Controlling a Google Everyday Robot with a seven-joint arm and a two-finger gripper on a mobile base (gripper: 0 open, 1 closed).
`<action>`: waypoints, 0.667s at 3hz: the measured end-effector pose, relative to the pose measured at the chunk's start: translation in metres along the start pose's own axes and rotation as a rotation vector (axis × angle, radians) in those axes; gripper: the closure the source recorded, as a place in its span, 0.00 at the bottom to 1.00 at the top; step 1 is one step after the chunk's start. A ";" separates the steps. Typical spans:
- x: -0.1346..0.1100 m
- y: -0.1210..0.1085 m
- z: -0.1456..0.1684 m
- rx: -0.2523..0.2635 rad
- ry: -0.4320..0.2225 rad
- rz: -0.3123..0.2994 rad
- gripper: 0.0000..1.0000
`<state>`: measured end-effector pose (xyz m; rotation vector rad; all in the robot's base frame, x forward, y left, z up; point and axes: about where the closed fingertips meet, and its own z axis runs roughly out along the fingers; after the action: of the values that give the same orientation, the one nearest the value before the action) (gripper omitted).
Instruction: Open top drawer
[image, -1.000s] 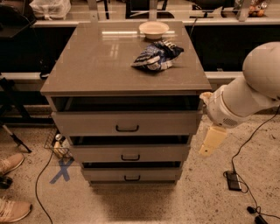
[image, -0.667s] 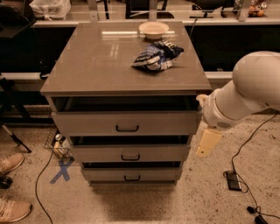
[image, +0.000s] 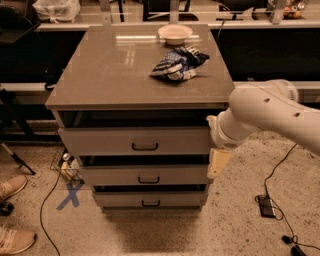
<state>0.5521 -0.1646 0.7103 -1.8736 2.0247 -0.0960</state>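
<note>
The top drawer (image: 100, 141) is the widest and tallest of three grey-taupe drawer fronts on the cabinet, with a small black bar handle (image: 145, 146) at its centre. A dark gap shows between its front and the cabinet top. Two narrower drawers (image: 115, 175) sit below it. My white arm (image: 265, 112) reaches in from the right. My gripper (image: 218, 162) hangs at the cabinet's right front corner, beside the right ends of the top and middle drawers and well right of the handle.
A white bowl (image: 175, 33) and a blue-white crumpled bag (image: 177, 63) lie on the cabinet top (image: 110, 75). On the floor are cables with a black device (image: 266, 205) at right, a blue tape X (image: 70, 194), and shoes (image: 12, 186) at left.
My arm and gripper have moved left, closer to the cabinet's right front corner. The drawers have not moved.
</note>
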 end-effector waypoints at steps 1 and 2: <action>-0.001 -0.009 0.037 -0.019 -0.012 -0.010 0.00; -0.015 -0.021 0.057 -0.004 -0.032 -0.035 0.00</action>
<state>0.5907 -0.1408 0.6674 -1.9014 1.9724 -0.0707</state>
